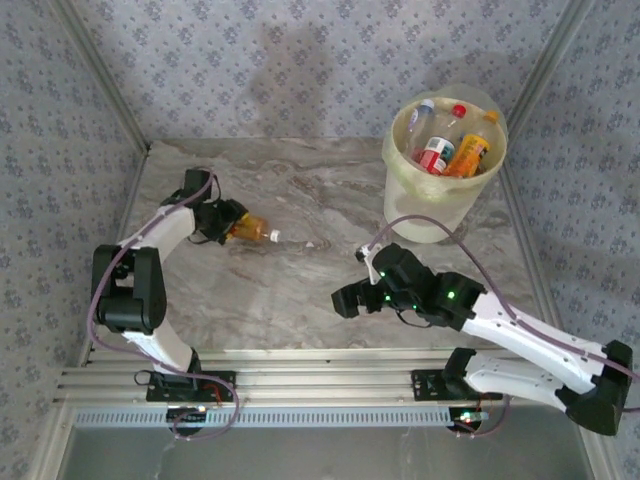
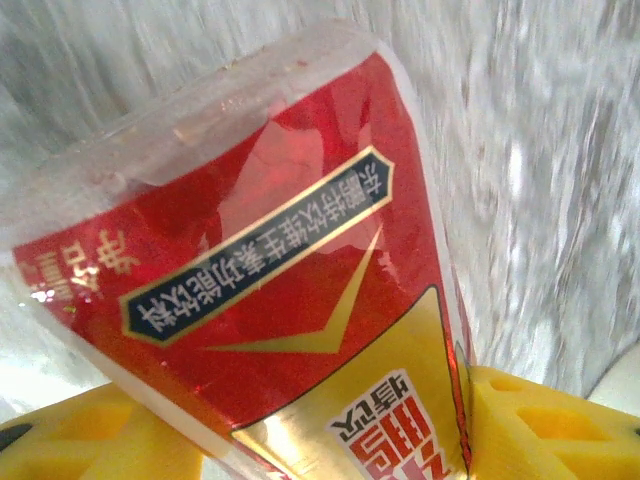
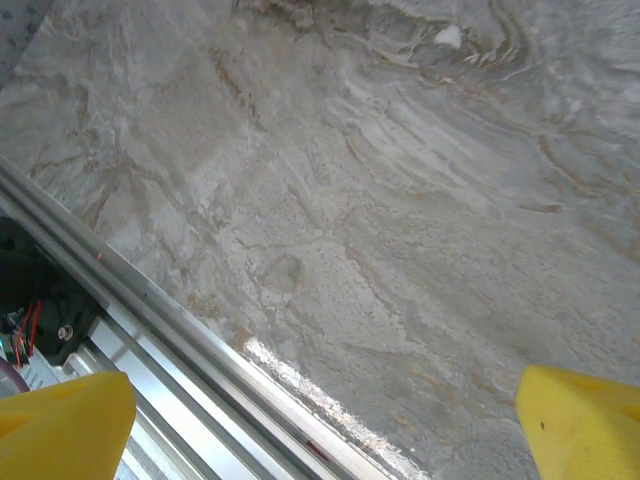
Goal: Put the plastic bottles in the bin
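A plastic bottle [image 1: 252, 230] with orange contents and a white cap lies over the left part of the table, cap pointing right. In the left wrist view its red and gold label [image 2: 280, 260] runs between my yellow fingers [image 2: 545, 420]. My left gripper [image 1: 228, 224] is shut on its base end. The bin [image 1: 430, 215], a white bucket with a pale liner, stands at the back right and holds several bottles [image 1: 437, 152]. My right gripper [image 1: 349, 300] hovers open near the table's front edge, nothing between its fingertips [image 3: 585, 420].
Metal rails [image 3: 180, 350] run along the near edge below the right gripper. Patterned walls close in the table on the left, back and right. Bare marble [image 1: 320, 200] lies between the held bottle and the bin.
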### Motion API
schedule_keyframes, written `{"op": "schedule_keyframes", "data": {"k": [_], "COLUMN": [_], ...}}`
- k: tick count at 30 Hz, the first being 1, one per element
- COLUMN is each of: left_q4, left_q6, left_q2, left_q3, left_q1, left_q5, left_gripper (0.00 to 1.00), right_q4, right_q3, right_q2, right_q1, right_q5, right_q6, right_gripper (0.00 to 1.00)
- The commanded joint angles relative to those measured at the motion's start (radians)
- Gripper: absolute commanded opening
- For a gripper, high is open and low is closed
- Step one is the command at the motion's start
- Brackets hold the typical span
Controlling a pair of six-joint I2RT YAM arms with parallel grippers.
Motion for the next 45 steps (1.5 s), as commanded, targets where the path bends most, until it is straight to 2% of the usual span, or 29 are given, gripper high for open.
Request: {"op": "schedule_keyframes", "data": {"k": [1,5,10,16,21,27,36,41,45], "left_q4": [0.015,0.038,0.069,0.073,0.059,0.063,0.071,0.084,0.093], "left_q6": [0.049,0.057,0.060,0.059,0.052,0.044,0.034,0.023,0.015], "left_q2": [-0.067,-0.127,-0.179,-0.221,-0.237,-0.257,-0.280,-0.294,-0.307], "left_q3": [-0.040,-0.089,-0.122,-0.125,-0.130,-0.143,-0.148,-0.157,-0.157], "left_q1": [-0.051,-0.127,-0.224,-0.289,-0.315,-0.329,-0.337,-0.339,-0.340], "left_q5": [0.077,0.106,0.122,0.151,0.177,0.211,0.233,0.238,0.241], "left_gripper": [0.60,0.60,0.61,0.61,0.61,0.61,0.61,0.61,0.61], "right_q4": [0.070,0.136,0.138,0.125,0.100,0.092,0.099,0.107,0.111], "right_q3": [0.044,0.081,0.153,0.209,0.234,0.235,0.245,0.247,0.252], "right_q2": [0.055,0.150,0.288,0.386,0.436,0.461,0.490,0.509,0.513], "right_q1": [-0.039,-0.093,-0.131,-0.155,-0.165,-0.184,-0.192,-0.187,-0.183], "right_q5": [-0.111,-0.195,-0.294,-0.345,-0.329,-0.334,-0.343,-0.353,-0.354], "right_q6": [-0.041,-0.059,-0.095,-0.135,-0.160,-0.174,-0.178,-0.174,-0.171], "right_gripper": [1.00,1.00,0.97,0.94,0.89,0.79,0.71,0.64,0.54]}}
